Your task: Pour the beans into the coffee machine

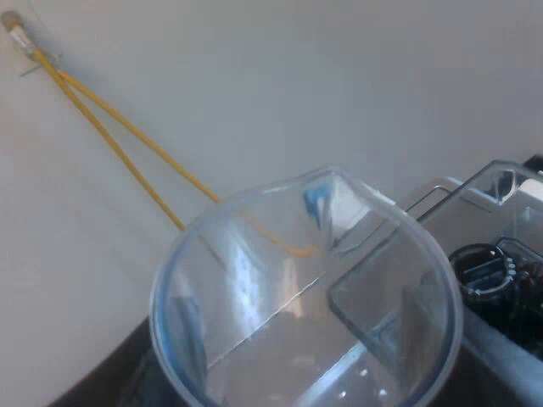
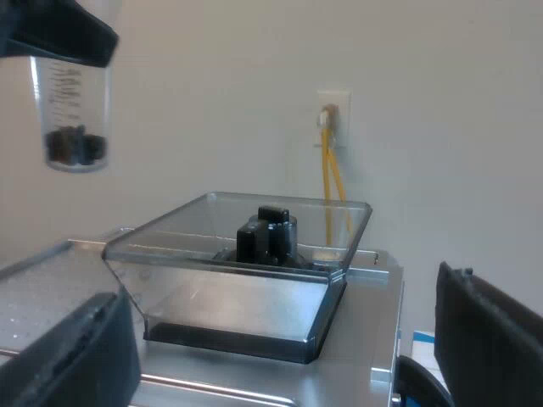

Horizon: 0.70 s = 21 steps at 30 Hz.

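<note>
**A:** Where's the glass [image 2: 75,119]?
**B:** Upright at the left gripper [image 2: 53,38], beans [image 2: 75,146] at its bottom, high beside the hopper [image 2: 229,309]. I can't tell its grip. The right gripper [image 2: 276,288] is apart and empty.
**A:** Bring it over the hopper first, then tip slowly.

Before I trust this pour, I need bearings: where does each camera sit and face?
Left wrist view: on the left arm, looking through the mouth of the measuring glass toward the bean hopper.
Right wrist view: on the right arm, facing the bean hopper across the machine top; right gripper open, left gripper at the measuring glass.
Both share measuring glass, bean hopper, yellow cables.
</note>
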Available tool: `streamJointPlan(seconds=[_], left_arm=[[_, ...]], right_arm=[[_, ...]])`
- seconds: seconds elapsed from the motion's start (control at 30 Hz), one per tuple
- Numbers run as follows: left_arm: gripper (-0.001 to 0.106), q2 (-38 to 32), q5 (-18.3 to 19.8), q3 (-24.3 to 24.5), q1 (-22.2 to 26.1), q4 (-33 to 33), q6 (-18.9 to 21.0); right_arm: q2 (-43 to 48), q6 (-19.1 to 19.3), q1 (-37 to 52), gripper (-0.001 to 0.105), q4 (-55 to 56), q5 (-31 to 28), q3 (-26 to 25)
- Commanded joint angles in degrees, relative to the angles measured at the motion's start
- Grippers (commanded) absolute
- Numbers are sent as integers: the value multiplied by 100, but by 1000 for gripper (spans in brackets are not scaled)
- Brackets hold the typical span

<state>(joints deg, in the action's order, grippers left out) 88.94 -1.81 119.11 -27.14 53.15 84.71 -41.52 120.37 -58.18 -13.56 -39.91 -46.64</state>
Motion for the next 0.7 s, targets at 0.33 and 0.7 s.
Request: streamJointPlan(seconds=[0.33,0.7], left_arm=[[0,303,-247,122,-129,-405,-1573],[0,486,-278,122,-607,-409,-4398]], right_arm=[[-78,-238,431,74,-121,-10,-68],[-78,-236,467,74,-121,-10,-68]])
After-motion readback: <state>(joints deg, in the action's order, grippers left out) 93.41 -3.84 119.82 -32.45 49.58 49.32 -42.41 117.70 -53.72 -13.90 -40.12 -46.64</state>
